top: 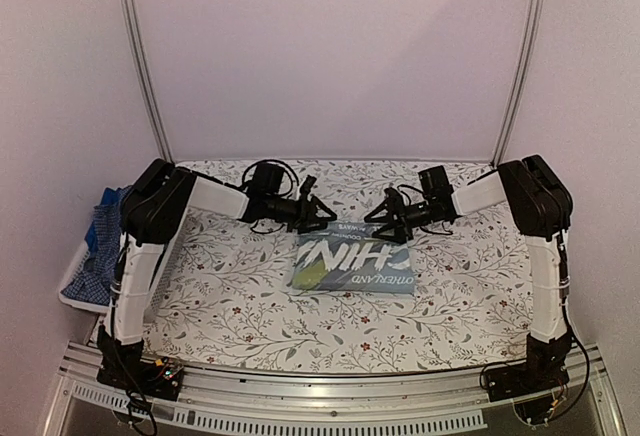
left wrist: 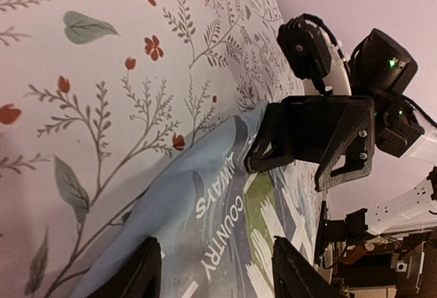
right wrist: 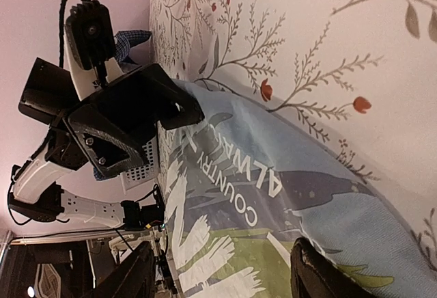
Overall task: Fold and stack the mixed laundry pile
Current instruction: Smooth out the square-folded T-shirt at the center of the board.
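A folded light-blue shirt (top: 355, 261) with a printed graphic and white lettering lies flat in the middle of the table. My left gripper (top: 322, 214) hovers at its far left corner, and my right gripper (top: 385, 221) at its far edge, the two facing each other. In the left wrist view the left gripper (left wrist: 217, 274) stands open over the shirt (left wrist: 205, 209) with nothing between its fingers. In the right wrist view the right gripper (right wrist: 225, 277) is likewise open above the print (right wrist: 273, 195). More blue garments (top: 100, 241), one checked, fill the basket at the left.
A white plastic basket (top: 72, 286) sits at the table's left edge, beside the left arm. The flowered tablecloth (top: 230, 286) covers the table. Metal posts (top: 140, 56) rise at the back corners, with a wall behind them.
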`<state>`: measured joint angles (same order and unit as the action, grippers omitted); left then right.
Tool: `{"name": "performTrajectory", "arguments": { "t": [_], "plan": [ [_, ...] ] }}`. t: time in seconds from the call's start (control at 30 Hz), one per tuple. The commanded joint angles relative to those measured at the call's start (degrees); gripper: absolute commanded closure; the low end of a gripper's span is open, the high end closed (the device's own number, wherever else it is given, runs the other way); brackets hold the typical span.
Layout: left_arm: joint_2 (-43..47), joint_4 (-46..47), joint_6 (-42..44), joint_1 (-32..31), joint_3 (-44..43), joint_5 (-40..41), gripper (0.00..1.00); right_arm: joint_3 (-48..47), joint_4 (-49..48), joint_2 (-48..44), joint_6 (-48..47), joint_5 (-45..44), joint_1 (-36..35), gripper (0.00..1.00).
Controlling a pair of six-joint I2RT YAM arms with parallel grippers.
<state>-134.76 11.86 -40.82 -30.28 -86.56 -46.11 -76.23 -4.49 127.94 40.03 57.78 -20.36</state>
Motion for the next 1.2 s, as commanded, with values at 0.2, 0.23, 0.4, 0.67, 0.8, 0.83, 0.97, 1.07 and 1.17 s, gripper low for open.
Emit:
{"name": "performTrajectory", "arguments": {
  "t": [0.2, 0.23, 0.4, 0.67, 0.8, 0.83, 0.97, 1.07, 1.17],
  "plan": [
    [6.6, 5.6, -3.7, 7.2, 4.8, -0.5, 0.44, -2.2, -4.2, -4.3, 5.0, 2.2, 4.3, 0.20],
    [9.2, 3.7, -2.2, 7.0, 5.5, -0.4, 0.43, -1.5, -3.9, -7.4, 5.4, 2.3, 4.0, 0.17],
    [21.3, -4.3, 3.1, 2.8, 10.0, -1.2, 0.41, 5.6, 0.1, -20.3, 5.9, 2.7, 0.0, 0.04],
    [19.8, 1.7, -3.4, -9.4, 15.1, -4.2, 0.41, 17.8, -10.1, -21.9, 13.1, 2.5, -11.2, 0.05],
    [15.3, 10.5, -9.9, -12.3, 17.8, -5.0, 0.40, 23.2, -19.5, -18.7, 18.4, 2.5, -11.5, 0.05],
    [14.1, 12.6, -11.4, -12.5, 18.9, -5.1, 0.40, 24.2, -21.8, -17.7, 19.6, 2.4, -11.4, 0.05],
    [10.6, 17.4, -15.6, -11.3, 24.3, -4.0, 0.40, 29.7, -27.3, -12.8, 22.1, 2.3, -10.3, 0.05],
    [10.6, 19.9, -17.7, -8.8, 29.6, -2.7, 0.39, 35.7, -31.8, -10.4, 24.1, 2.2, -8.1, 0.05],
    [12.6, 22.0, -18.6, -6.4, 35.2, -2.2, 0.39, 41.4, -35.7, -10.8, 26.3, 2.5, -5.6, 0.05]
  ]
}}
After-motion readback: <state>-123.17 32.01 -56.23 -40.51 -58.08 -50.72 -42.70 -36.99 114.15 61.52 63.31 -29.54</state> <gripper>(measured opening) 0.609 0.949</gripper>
